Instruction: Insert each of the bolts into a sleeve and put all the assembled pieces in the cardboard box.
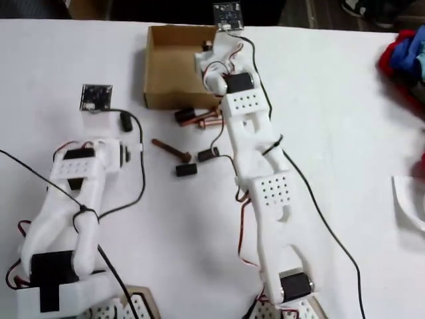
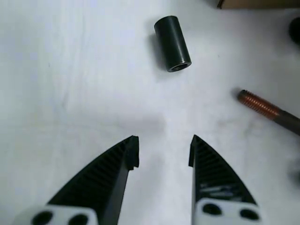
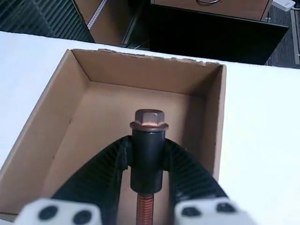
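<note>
My right gripper (image 3: 146, 157) is shut on a black sleeve (image 3: 147, 161) with a copper bolt (image 3: 149, 120) through it. It holds this assembled piece over the open cardboard box (image 3: 56, 122); in the high view that gripper (image 1: 208, 52) is at the box's (image 1: 163, 66) right side. My left gripper (image 2: 164, 150) is open above the white table. A loose black sleeve (image 2: 172, 43) lies on its side just ahead of it, and a bare bolt's threaded end (image 2: 262, 108) lies off to one side. In the high view this sleeve (image 1: 125, 121) is by the left arm.
In front of the box lie three bare bolts and three loose sleeves (image 1: 208, 154) (image 1: 186, 169). Coloured cloth (image 1: 404, 53) and a white object (image 1: 408, 199) sit at the table's right edge.
</note>
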You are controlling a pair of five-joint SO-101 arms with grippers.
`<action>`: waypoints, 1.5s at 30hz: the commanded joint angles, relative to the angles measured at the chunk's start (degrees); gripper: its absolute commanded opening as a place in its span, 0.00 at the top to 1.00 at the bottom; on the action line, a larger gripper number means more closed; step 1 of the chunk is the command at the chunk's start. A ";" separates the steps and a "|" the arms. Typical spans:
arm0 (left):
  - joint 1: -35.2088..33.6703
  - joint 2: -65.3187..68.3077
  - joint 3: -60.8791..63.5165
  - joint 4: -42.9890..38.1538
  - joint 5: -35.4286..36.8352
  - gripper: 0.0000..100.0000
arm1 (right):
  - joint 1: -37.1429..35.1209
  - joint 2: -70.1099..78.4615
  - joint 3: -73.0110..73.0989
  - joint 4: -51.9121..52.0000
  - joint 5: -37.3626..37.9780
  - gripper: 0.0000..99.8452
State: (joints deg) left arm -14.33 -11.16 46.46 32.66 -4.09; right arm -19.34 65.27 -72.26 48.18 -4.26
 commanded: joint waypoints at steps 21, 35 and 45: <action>1.76 0.00 0.04 -2.29 -0.09 0.81 | 3.03 2.59 8.53 -12.79 -0.26 0.98; 1.76 0.00 0.04 -2.29 -0.09 0.81 | 1.80 3.47 8.53 -12.62 4.13 0.95; 1.76 0.00 0.04 -2.29 -0.09 0.81 | -0.40 3.47 0.18 -9.89 6.59 0.91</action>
State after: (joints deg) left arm -13.01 -10.90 46.64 31.43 -4.09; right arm -19.25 69.76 -65.85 37.01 1.54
